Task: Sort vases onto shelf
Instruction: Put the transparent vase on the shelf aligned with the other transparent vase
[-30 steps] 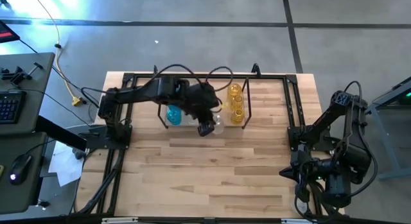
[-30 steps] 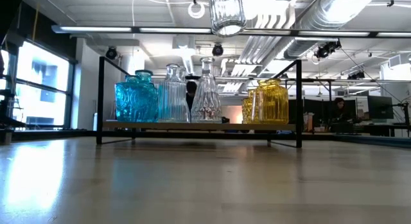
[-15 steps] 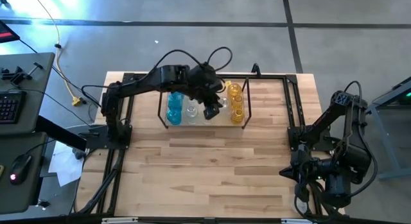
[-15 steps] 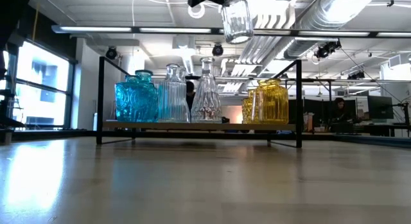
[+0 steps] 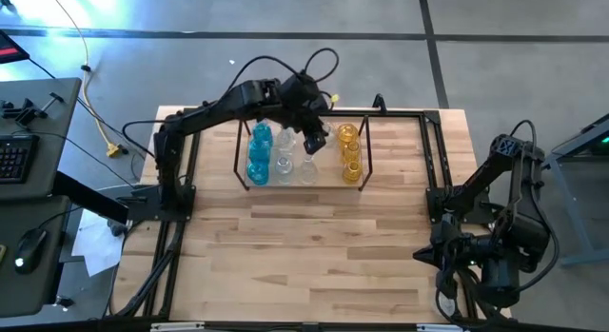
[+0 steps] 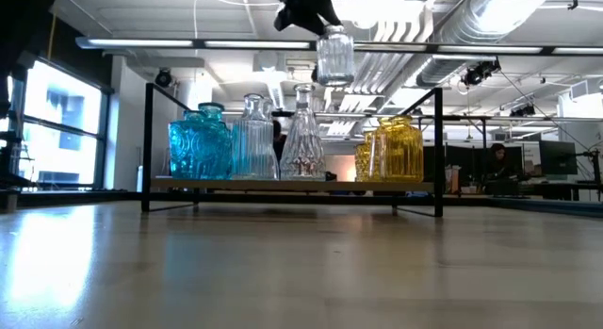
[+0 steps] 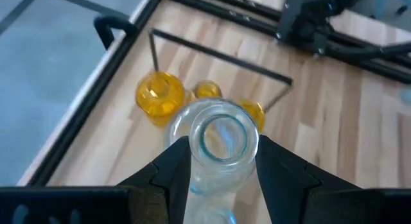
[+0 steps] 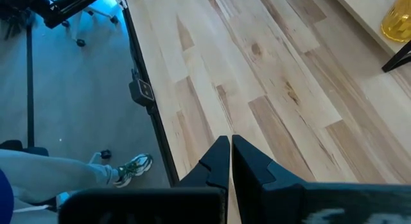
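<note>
One clear vase (image 6: pixel 334 54) left, clamped in the left gripper (image 7: pixel 218 161) and hanging above the shelf (image 5: pixel 354 181), over the gap between the clear and yellow groups. Nearly done, by my reckoning: blue vases (image 6: pixel 200 140), ribbed clear bottles (image 6: pixel 303 133) and yellow vases (image 6: pixel 394 148) already stand in colour rows; nothing loose shows on the table (image 5: pixel 304 256). Glass is translucent, moulded, ribbed; carried one is round-mouthed. Shelf: thin black rods, pale wood floor. Right gripper (image 8: pixel 229 161) clenched empty, parked at the table's right edge.
</note>
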